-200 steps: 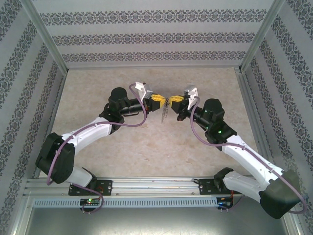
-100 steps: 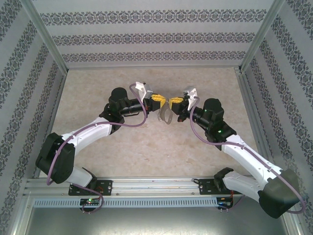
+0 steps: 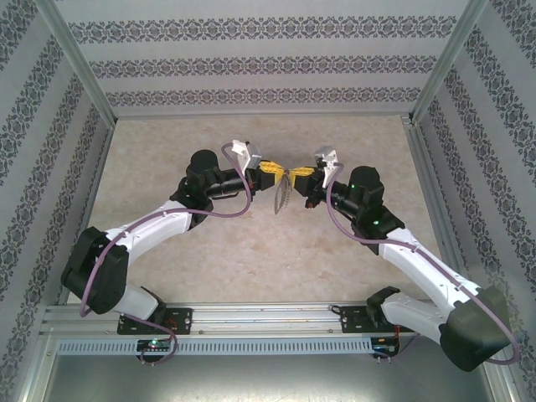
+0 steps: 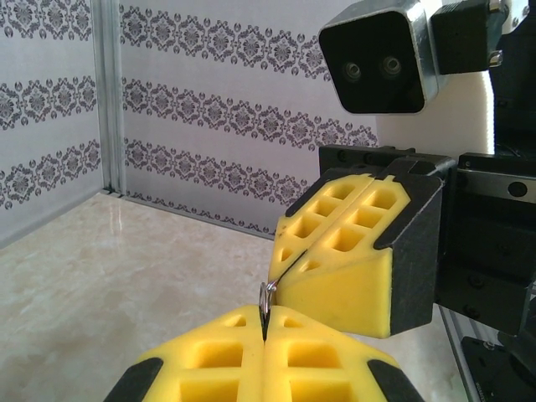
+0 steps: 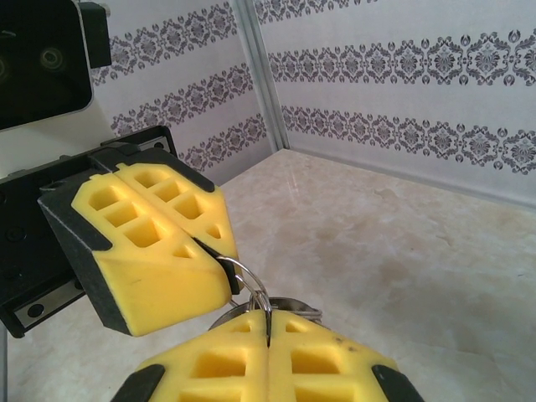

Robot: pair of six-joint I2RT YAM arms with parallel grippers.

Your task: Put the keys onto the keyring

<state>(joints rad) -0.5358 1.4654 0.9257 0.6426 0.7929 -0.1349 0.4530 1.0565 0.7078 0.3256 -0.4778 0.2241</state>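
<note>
"Left pincer (image 3: 272, 170) and right pincer (image 3: 299, 173): where are they, and how do they stand?"

"Tip to tip, raised above the middle of the pale marble-patterned bench (image 3: 251, 260). Each has its yellow pads pressed together, and each is clamped on the thin silver wire of the keyring (image 3: 282, 194). The two sets of tips are almost touching."

"And the keyring itself?"

"Off the bench, held between the two arms. From above, a silver-grey oval hangs just below the point where the tips meet. In the right wrist view a small wire loop rises out of that pincer's own pads (image 5: 335, 368) and runs into the tip of the other one. A bit more grey metal sits just beneath the loop."

"Is the key on it?"

"I cannot tell. It is too small to pick out among the wire and the yellow foam."

"Which step does this look like?"

"Judging by the shared grip, the threading itself, with both arms working on one loop in mid-air. The picking up seems finished."

"What would the next move need?"

"Probably very small, coordinated motion: one pincer keeps the loop fixed while the other eases along the wire. If the arms pull apart or twist unevenly, the thin wire could slip from the pads and drop."
</note>
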